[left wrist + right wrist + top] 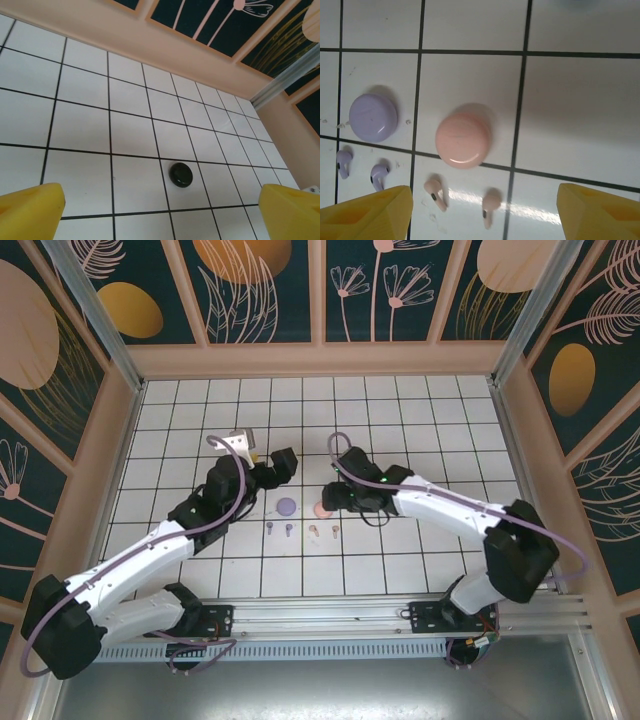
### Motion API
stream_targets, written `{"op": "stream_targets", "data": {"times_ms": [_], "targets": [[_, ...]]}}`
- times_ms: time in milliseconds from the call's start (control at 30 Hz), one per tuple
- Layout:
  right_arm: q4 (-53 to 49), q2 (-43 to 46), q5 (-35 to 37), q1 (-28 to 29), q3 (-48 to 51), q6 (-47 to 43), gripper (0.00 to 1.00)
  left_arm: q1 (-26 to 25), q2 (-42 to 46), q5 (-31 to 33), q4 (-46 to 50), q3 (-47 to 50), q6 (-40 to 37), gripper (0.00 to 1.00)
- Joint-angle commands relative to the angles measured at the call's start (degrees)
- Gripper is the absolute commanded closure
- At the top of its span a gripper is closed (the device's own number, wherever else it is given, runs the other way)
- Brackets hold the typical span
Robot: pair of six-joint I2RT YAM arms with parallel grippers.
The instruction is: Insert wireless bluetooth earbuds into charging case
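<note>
My left pincer (160,217) is spread wide, nothing btwn the pads, high over the white tiled surface (80,130). The black case (180,174) sits just ahead of it. My right pincer (482,220) is spread too & empty, over the pink case (463,139), w/ the purple case (373,117) one tile over. The purple earbuds (344,162) lie loose near the purple case, the pink earbuds (436,192) near the pink one, all outside the cases.

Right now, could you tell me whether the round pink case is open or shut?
Shut: the round pink case shows one smooth domed top; both small pink stemmed earbuds lie outside it.
</note>
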State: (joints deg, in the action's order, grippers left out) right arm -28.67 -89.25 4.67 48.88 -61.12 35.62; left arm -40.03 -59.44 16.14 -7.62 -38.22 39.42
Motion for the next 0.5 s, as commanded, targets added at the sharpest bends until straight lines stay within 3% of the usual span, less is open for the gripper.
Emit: {"op": "stream_targets", "data": {"times_ms": [0,167,467], "targets": [[-1.40,-4.25,4.62,1.70,-4.79,2.18,0.24,1.10,1.86,4.01,-4.46,2.22,1.83,0.01],[-3.61,-11.41,6.16,3.21,-10.63,2.92,0.24,5.93,1.31,3.37,-2.96,2.07,4.55,0.01],[-7.32,-19.92,7.57,4.04,-16.67,2.61,0.24,13.10,-1.03,-1.07,-3.83,2.34,0.92,0.01]]}}
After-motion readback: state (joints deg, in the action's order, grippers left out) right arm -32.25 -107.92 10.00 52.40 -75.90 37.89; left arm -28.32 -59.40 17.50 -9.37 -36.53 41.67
